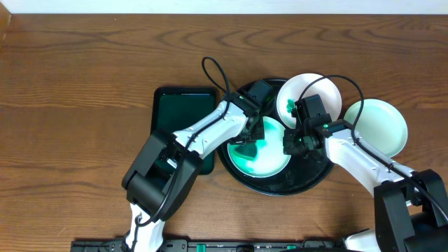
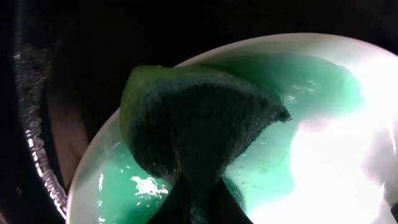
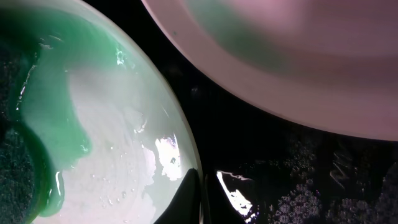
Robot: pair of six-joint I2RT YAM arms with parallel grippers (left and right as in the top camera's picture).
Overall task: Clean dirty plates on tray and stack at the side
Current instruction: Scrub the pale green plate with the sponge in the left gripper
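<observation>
Left hand (image 1: 248,144): clenched on the green sponge (image 2: 199,118), which is pressed onto the plate directly beneath it.
Right hand (image 1: 292,143): clenched at the rim of that same plate, apparently pinching it steady, just across from the left hand.
Smeared plate (image 1: 269,166): lies inside the black tray (image 1: 309,183), under both hands. A wet green film covers much of its bowl, thickest around the sponge.
Second plate (image 1: 316,94): rests over the tray's rim just beyond the right hand and carries a small green spot.
Third plate (image 1: 381,126): sits on the surface (image 1: 77,84), outward of the right hand, and looks clean.
Step in hand: scrubbing, I judge, and well short of done.
Doing it well: sweep the sponge in overlapping passes from the centre out to the rim with even downward pressure, so the film is lifted rather than pushed about. The right hand should hold firm so the plate cannot spin on the glossy tray.
Watch for: the wet rim slipping from the pinch, or the sponge riding over the edge.
</observation>
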